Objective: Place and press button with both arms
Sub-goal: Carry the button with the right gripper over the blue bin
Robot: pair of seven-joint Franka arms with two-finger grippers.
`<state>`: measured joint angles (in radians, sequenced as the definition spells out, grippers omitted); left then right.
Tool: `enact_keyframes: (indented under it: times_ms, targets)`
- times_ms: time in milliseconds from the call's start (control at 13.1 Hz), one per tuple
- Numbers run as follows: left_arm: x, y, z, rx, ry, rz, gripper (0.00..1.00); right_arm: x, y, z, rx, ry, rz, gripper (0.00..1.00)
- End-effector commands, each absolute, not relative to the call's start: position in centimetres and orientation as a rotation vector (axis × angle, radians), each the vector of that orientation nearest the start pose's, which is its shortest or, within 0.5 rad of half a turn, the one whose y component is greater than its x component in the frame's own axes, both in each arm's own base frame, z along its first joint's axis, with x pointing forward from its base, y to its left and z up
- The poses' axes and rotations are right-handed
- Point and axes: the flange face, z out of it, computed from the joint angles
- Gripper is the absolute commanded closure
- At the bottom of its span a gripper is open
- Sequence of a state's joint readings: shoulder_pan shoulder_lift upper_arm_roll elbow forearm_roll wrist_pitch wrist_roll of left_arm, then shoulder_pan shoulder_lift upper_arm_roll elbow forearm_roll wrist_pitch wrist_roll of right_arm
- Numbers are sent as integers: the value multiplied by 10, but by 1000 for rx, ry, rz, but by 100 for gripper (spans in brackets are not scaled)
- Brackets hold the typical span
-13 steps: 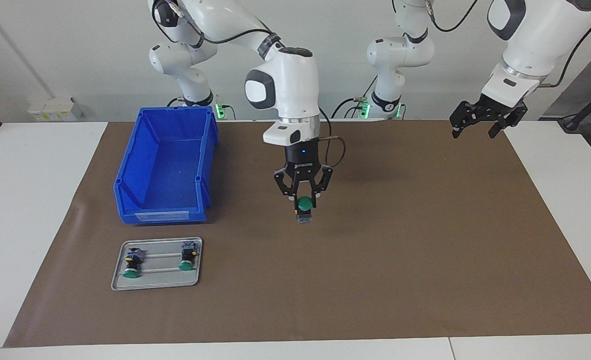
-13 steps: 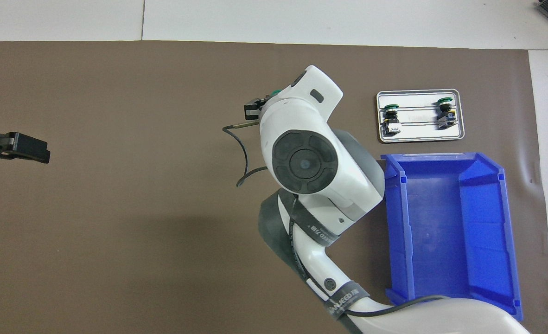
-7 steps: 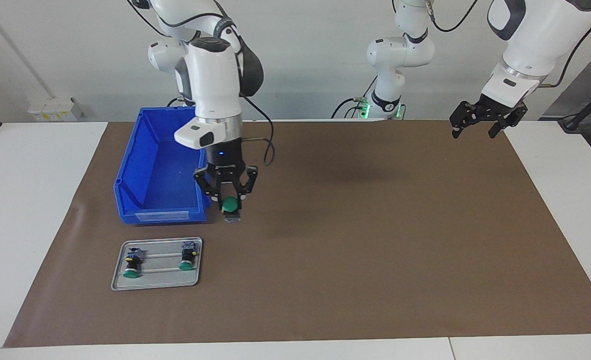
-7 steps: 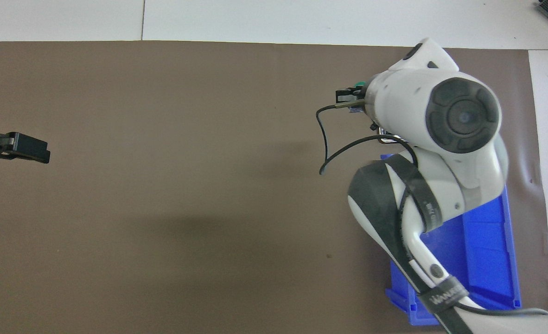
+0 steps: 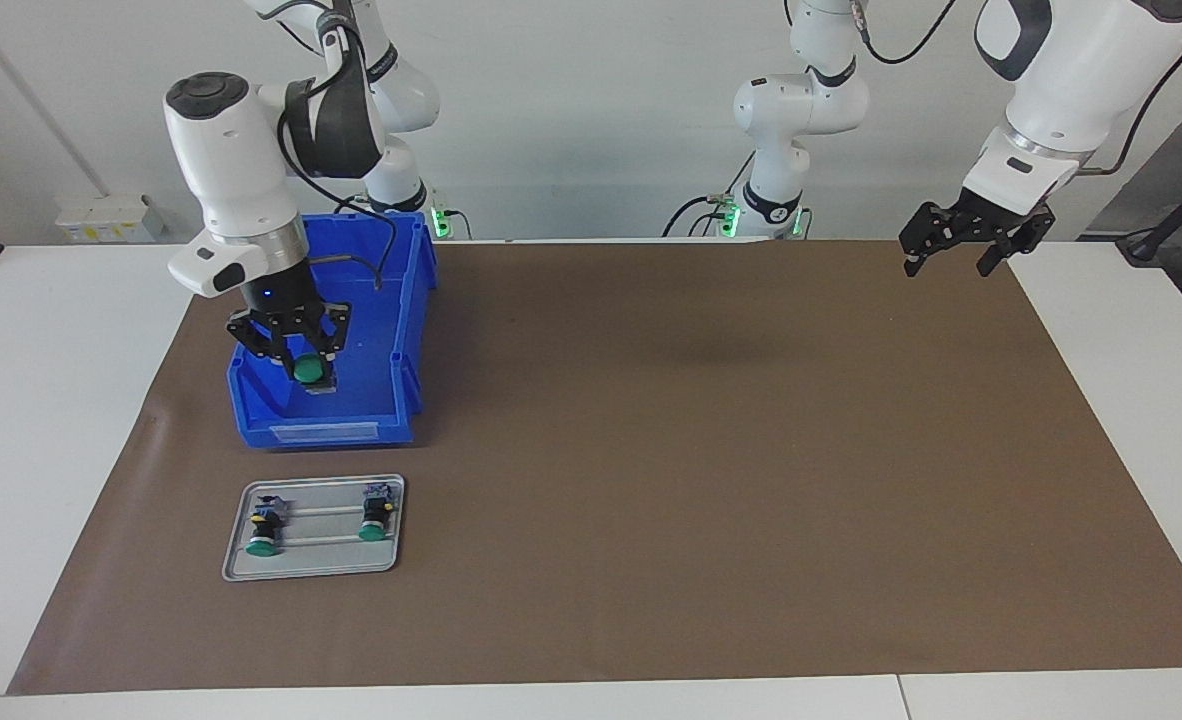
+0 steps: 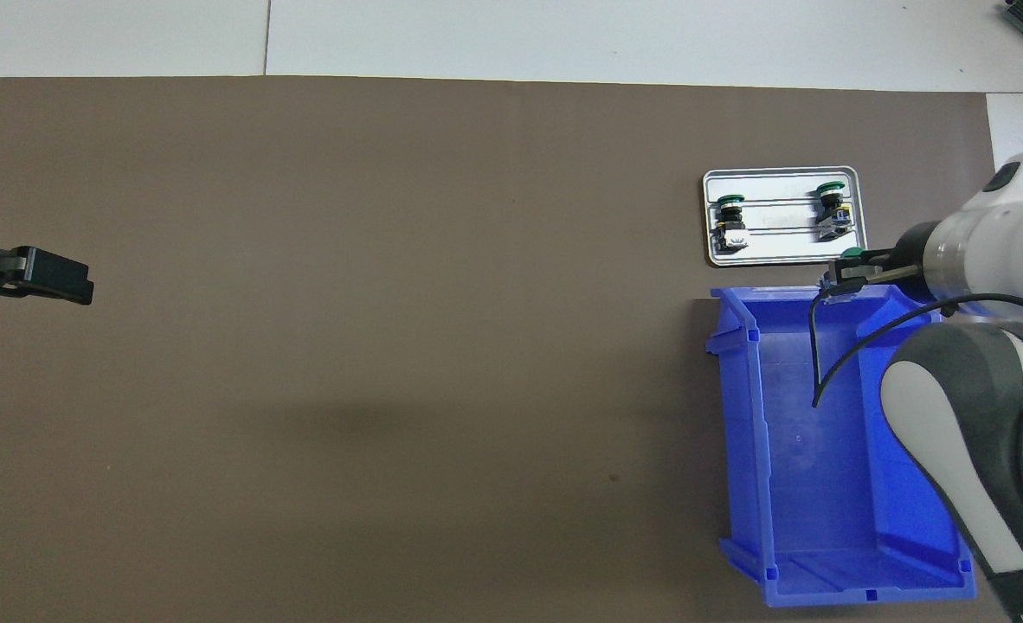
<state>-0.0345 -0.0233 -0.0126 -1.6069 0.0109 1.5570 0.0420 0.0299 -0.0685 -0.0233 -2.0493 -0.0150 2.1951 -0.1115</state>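
Facing and overhead views of the table. Your right gripper (image 5: pixel 291 352) is hanging over the blue bin (image 5: pixel 366 400), above the end of the bin farther from the robots, and it is grasping a button (image 5: pixel 307 370) between its fingers, green cap facing away from the robots and body hanging below. In the overhead view the same gripper (image 6: pixel 842 275) is showing just at the bin's (image 6: pixel 741 415) rim, with the held button (image 6: pixel 851 253) visible only as a sliver of green. You cannot tell from either view whether the button is touching the bin's floor; it is appearing to be up in the air.

Two more buttons are lying on the grey metal tray (image 5: pixel 311 565), which is sitting on the brown mat (image 5: pixel 711 480) farther from the robots than the bin, at the right arm's end of the table. One tray button (image 5: pixel 263 530) is lying nearer the table's edge, the other tray button (image 5: pixel 375 518) nearer the middle; both are resting on their sides with green caps pointing away from the robots.

Your left gripper (image 5: pixel 956 255) is waiting in the air over the mat's corner at the left arm's end, its fingers spread apart and holding nothing. In the overhead view only its tip (image 6: pixel 40 277) is showing.
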Motion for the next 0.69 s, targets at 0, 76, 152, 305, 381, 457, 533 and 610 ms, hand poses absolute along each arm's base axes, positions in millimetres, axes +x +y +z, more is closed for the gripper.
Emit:
enact_keyframes:
  times_ms: [0,76,152,305,381,457,533,610]
  targets:
    - [537,-23,620,-3137,142,24,0,503,-9,457,-3094,-194,-396,100]
    - [537,-23,620,-3137,142,22,0,491,-8,446,-3076,-166,-408,100]
    - [537,-23,620,-3137,142,24,0,481,-9,434,-3058,-144,-434,100]
    - [537,-23,620,-3137,142,24,0,469,-10,416,-3055,-135,-445,100]
    - [537,-23,619,-3137,142,24,0,466,-10,410,-3058,-157,-434,100]
    - [537,-23,620,-3137,142,22,0,463,-12,406,-3060,-170,-432,100]
    - [537,-23,620,-3137,142,24,0,458,-19,398,-3064,-158,-440,100]
    - [537,-23,620,-3137,142,24,0,451,-24,386,-3068,-156,-458,100]
